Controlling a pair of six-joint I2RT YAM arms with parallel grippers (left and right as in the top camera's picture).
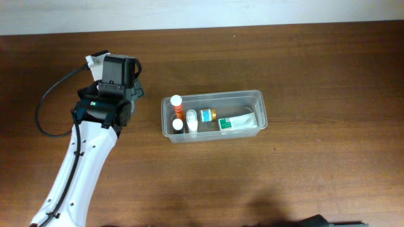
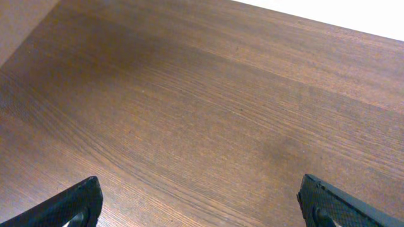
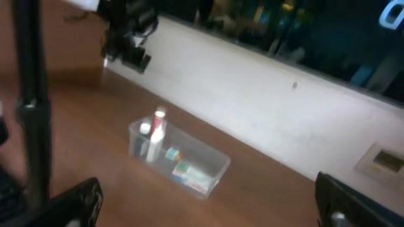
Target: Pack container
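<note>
The container (image 1: 216,94) is a clear plastic tub at the middle of the wooden table. Inside it stand a white-capped orange bottle (image 1: 177,103) and two white-capped bottles (image 1: 185,123). An amber bottle (image 1: 207,115) and a white-and-green box (image 1: 240,123) lie beside them. The left arm's wrist (image 1: 117,79) hovers left of the tub, apart from it. My left gripper (image 2: 199,184) is open over bare wood with nothing between its fingers. My right gripper (image 3: 207,183) is open too, high and far back, and sees the container (image 3: 219,168) from a distance.
The left arm's black cable (image 1: 45,104) loops out over the table's left side. A black pole (image 3: 31,107) stands at the left in the right wrist view. A white wall (image 3: 265,107) runs behind the table. Something dark shows at the overhead's bottom edge (image 1: 315,221).
</note>
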